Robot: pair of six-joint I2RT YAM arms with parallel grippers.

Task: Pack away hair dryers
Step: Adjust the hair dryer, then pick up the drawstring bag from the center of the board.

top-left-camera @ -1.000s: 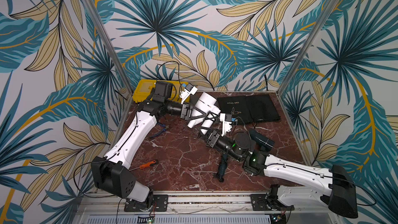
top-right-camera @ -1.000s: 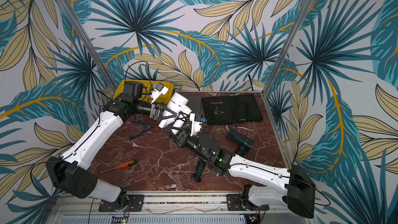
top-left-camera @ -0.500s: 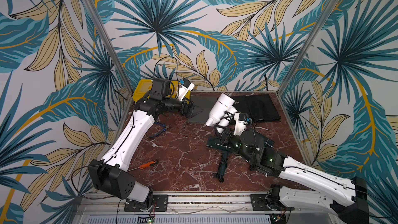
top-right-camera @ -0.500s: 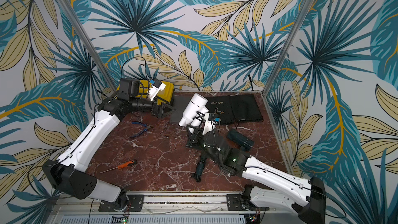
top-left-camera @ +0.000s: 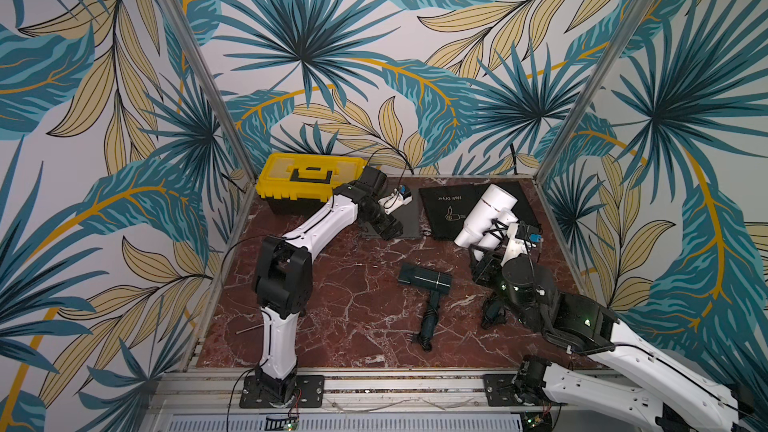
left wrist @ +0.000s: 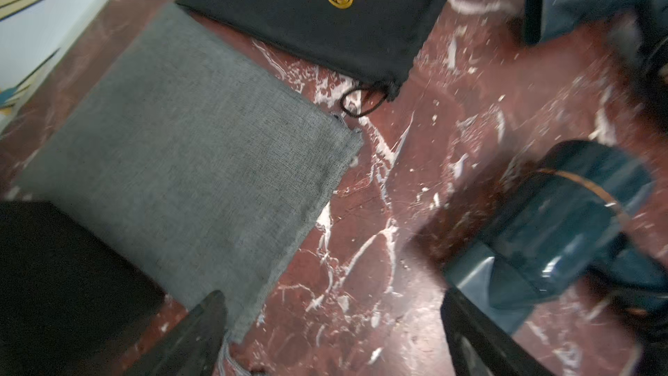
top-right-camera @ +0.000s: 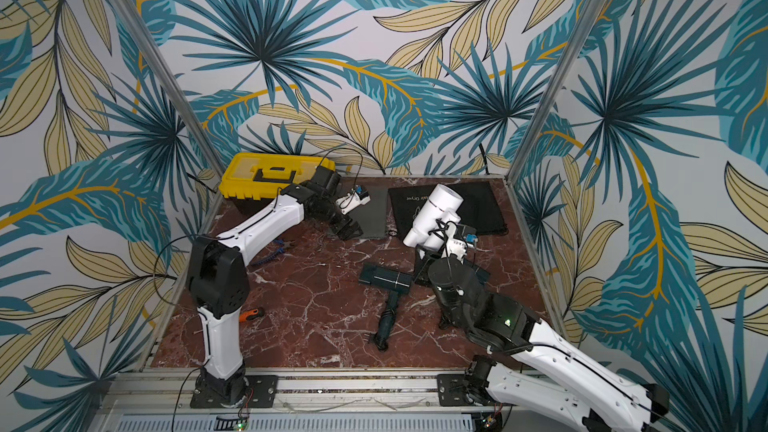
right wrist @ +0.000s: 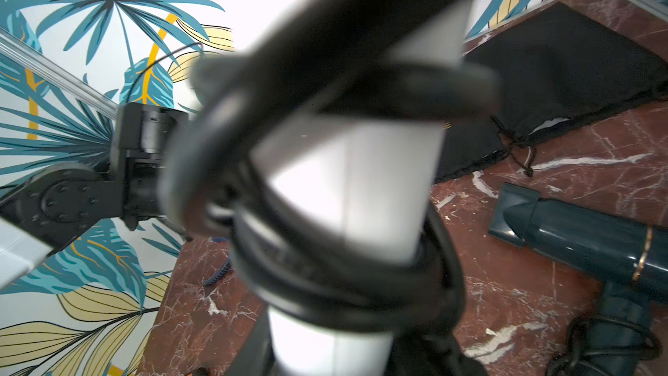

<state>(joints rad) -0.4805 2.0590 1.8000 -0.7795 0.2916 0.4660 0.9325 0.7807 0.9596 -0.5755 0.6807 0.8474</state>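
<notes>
The right gripper is clamped round the handle of the white hair dryer and holds it off the marble table, above the near edge of the black bag. The dryer's barrel is tilted, with its open end pointing up and towards the back wall. Its black cord is wound round the handle, and in the right wrist view dryer and cord are blurred and fill most of the picture.

The left gripper has its jaws spread wide with nothing between them. It hangs over the near corner of the grey bag, which lies flat just beside the black bag. In the left wrist view one of its fingers overlaps the grey bag's edge; whether it touches the cloth cannot be told.

The dark teal hair dryer, with a thin gold ring round its barrel, lies on the table between the two arms, its cord-wrapped handle pointing towards the front rail. The third hair dryer is mostly hidden under the right arm; its dark handle, nozzle and part of its barrel show in the right wrist view.

The yellow toolbox stands shut in the back left corner. Blue-handled pliers and an orange-handled screwdriver lie beside the left arm, partly covered by it
</notes>
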